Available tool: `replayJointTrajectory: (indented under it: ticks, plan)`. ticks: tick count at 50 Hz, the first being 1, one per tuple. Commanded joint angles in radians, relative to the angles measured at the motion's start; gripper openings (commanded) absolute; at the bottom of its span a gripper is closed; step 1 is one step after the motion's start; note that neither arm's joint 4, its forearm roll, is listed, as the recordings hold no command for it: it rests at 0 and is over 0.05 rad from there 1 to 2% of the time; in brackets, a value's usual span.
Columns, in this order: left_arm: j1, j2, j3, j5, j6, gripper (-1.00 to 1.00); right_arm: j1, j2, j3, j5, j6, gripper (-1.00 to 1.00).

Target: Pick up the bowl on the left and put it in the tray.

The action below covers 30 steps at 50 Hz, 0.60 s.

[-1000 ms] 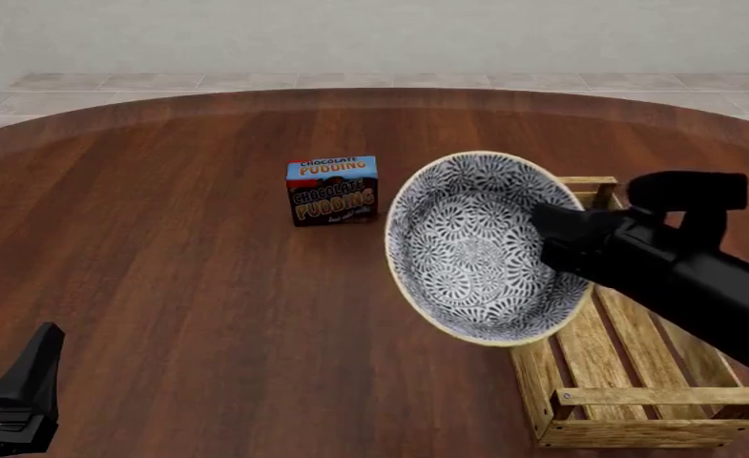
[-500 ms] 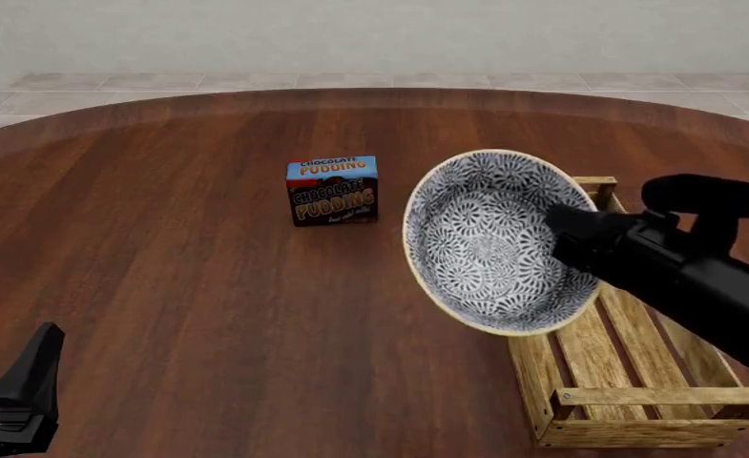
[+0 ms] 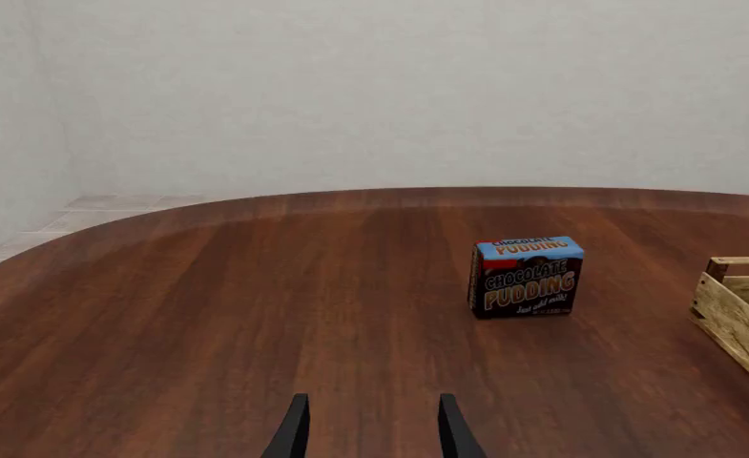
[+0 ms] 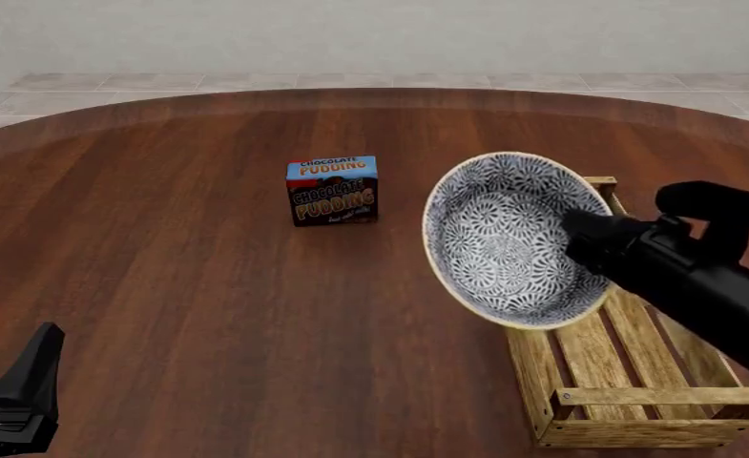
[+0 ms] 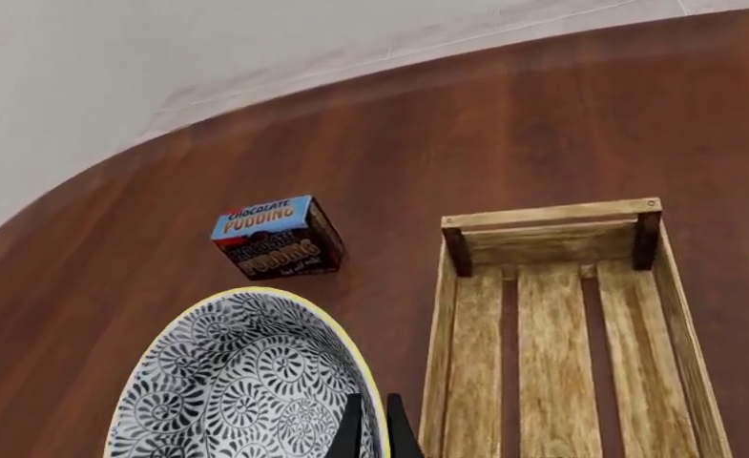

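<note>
The blue-grey floral bowl (image 4: 508, 239) hangs tilted in the air, its inside facing the camera, over the left edge of the wooden tray (image 4: 629, 367). My right gripper (image 4: 582, 240) is shut on the bowl's right rim. In the right wrist view the bowl (image 5: 240, 382) sits beside the tray (image 5: 559, 315), with the gripper (image 5: 370, 434) pinching its rim. My left gripper (image 4: 18, 391) rests at the near left of the table, far from both; in its own view the gripper (image 3: 367, 434) is open with nothing between its fingers.
A chocolate pudding box (image 4: 332, 190) stands upright on the brown wooden table (image 4: 171, 267), left of the bowl. It shows too as the pudding box (image 3: 525, 276) in the left wrist view and the pudding box (image 5: 276, 237) in the right wrist view.
The right arm has carried the bowl a little further to the right, still over the left edge of the tray. The left arm has not moved.
</note>
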Motion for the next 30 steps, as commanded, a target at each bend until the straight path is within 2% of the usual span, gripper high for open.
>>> replayJointTrajectory:
  ticks: [1, 30]
  plan:
    - [0.0, 0.0, 0.0, 0.0, 0.0, 1.0, -0.067, -0.011, 0.004, -0.009, 0.029, -1.0]
    - [0.0, 0.0, 0.0, 0.0, 0.0, 1.0, -0.123, 0.016, 0.038, -0.061, 0.066, -1.0]
